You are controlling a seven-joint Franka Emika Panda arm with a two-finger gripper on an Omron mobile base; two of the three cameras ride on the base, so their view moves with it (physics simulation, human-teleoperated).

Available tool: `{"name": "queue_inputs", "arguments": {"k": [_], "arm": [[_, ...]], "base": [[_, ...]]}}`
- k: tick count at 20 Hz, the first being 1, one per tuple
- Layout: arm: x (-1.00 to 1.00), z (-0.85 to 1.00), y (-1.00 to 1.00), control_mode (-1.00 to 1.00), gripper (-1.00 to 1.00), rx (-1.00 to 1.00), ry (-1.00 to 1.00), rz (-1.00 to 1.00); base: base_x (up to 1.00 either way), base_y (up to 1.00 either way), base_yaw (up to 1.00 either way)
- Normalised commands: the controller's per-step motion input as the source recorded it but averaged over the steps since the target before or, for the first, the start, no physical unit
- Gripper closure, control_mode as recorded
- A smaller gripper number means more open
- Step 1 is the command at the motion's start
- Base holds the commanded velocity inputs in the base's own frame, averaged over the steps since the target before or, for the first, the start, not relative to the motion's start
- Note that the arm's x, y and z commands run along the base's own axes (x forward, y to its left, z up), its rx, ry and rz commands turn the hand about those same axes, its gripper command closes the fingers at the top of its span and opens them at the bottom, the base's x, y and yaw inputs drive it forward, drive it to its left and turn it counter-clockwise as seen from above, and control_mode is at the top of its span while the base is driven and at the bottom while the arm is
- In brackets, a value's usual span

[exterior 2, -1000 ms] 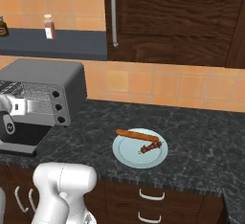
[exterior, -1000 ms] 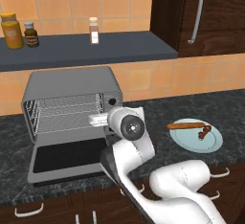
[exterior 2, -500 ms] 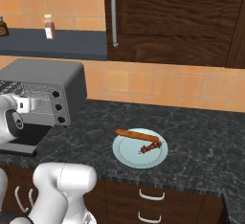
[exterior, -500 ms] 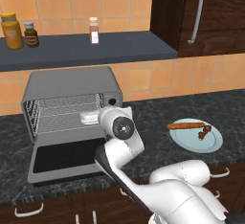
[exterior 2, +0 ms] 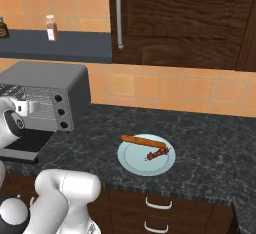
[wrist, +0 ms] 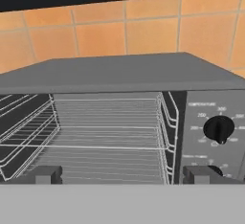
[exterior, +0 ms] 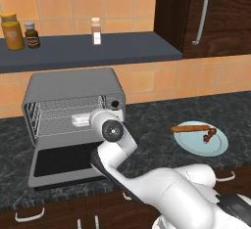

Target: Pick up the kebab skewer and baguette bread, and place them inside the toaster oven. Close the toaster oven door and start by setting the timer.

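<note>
The grey toaster oven [exterior: 73, 83] stands at the counter's left, its door [exterior: 61, 160] dropped flat and the wire rack [wrist: 105, 137] bare. My gripper [exterior: 80, 121] hovers just in front of the oven mouth above the door, pointing inward, open with nothing between its fingertips [wrist: 44, 174]. A black knob [wrist: 218, 128] sits on the right panel. To the right, a pale blue plate [exterior: 215, 147] carries the smooth orange-brown baguette [exterior: 190, 128] and the short dark kebab skewer [exterior: 210, 136]. From the right base view the oven [exterior 2: 47, 85], plate [exterior 2: 134, 163], baguette [exterior 2: 143, 141] and skewer [exterior 2: 157, 152] also show.
A dark shelf [exterior: 122, 52] above the oven holds two jars [exterior: 12, 31] and a small bottle [exterior: 96, 31]. A dark wood cabinet with a long handle [exterior: 198, 12] hangs at the upper right. Black stone counter [exterior: 157, 115] lies between oven and plate.
The arm's hand has shifted slightly left, closer to the oven mouth. Gripper stays open; plate, baguette and skewer have not moved.
</note>
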Motion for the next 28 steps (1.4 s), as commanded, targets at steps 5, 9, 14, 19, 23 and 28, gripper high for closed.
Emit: {"name": "queue_inputs", "arguments": {"k": [5,9,14,19,23,28], "arm": [[0.18,-0.10,0.01,-1.00,-1.00,0.04,-0.01,0.00],[0.26,-0.02,0.04,-1.00,-1.00,0.02,0.00,0.00],[0.20,0.00,0.02,-1.00,-1.00,0.00,0.00,0.00],[0.23,-0.06,0.26,-1.00,-1.00,0.00,0.00,0.00],[0.36,-0.08,0.32,-1.00,-1.00,0.00,0.01,0.00],[0.29,-0.03,0.09,-1.00,-1.00,0.00,0.14,0.01]], "base": [[0.00,0.00,0.00],[0.00,0.00,0.00],[0.00,0.00,0.00],[0.00,0.00,0.00],[0.00,0.00,0.00],[0.00,0.00,0.00]]}}
